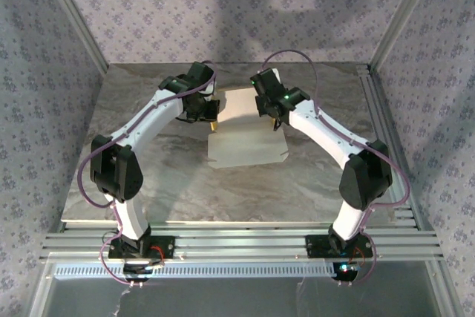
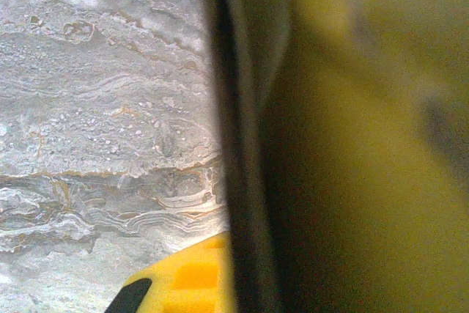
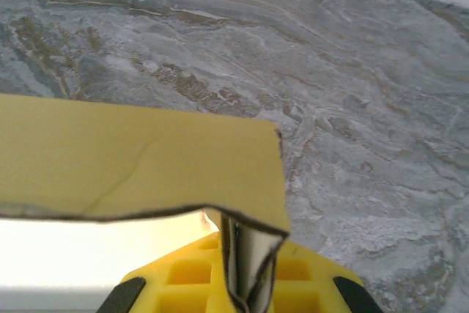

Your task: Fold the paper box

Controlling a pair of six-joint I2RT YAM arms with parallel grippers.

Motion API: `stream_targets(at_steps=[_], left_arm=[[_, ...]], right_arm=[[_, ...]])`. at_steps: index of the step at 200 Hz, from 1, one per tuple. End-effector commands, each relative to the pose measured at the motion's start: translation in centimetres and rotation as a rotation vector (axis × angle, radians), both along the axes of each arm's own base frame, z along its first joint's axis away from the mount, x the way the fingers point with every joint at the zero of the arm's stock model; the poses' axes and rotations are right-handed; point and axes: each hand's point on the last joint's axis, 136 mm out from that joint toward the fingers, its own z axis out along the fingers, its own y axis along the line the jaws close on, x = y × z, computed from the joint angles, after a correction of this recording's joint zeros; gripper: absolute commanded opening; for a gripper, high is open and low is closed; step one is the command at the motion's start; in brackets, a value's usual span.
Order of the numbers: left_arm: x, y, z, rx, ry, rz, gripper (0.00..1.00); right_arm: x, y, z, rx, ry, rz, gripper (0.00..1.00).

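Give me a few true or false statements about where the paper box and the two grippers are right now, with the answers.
1. The paper box lies on the table between the left gripper and the right gripper. True.
2. The right gripper is open above the box. False: it is shut on a flap of the box.
3. That flap shows its yellow side to the right wrist camera. True.
4. The box is fully folded. False: most of it is a flat white sheet.

Robot lab test cell, judging by alu-profile frame [image 1: 245,243], patterned backdrop walls [image 1: 245,5] & marble-look tabletop [image 1: 245,191].
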Motion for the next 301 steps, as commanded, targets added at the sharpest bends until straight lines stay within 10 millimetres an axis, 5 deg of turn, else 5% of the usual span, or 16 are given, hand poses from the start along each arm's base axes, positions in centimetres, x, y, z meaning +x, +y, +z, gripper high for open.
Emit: stream_targets(at_steps=[1,162,186,217,241,266,301], left_arm=[[-0.4,0.0,1.0,0.009,-0.007,-0.015,0.0],[-0.5,-0.1,1.3,0.004,-0.011,-0.016,0.0],[-0.5,-0.2,1.3,0.001,-0.012,-0.015,0.0],[-0.3,-0.1,1.0,-0.013,-0.01,-0.006,0.0],[-0.1,-0.1,0.3,-0.027,0.007,0.005,0.0],[0.0,-0.3,0.3,-0.038,0.006,0.008,0.0],[0.0,-0.3,0.5,-0.04,0.006,0.005,0.0]], right_arm=[[0.2,-3.2,0.8,-0.132,-0.022,-0.125,0.0],[-0.1,-2.5,1.9,-0.307,-0.057,-0.112,0.0],[-0.2,-1.9,0.7,-0.188,-0.01,-0.069,0.0],[-1.3,-0.5,0.3,-0.003,0.02,0.025,0.32],[-2.5,0.4,0.6,0.134,0.03,0.092,0.46],[-2.9,0.2,1.4,0.264,-0.007,0.117,0.5],[-2.4,-0.6,-0.4,0.264,0.02,0.082,0.46]])
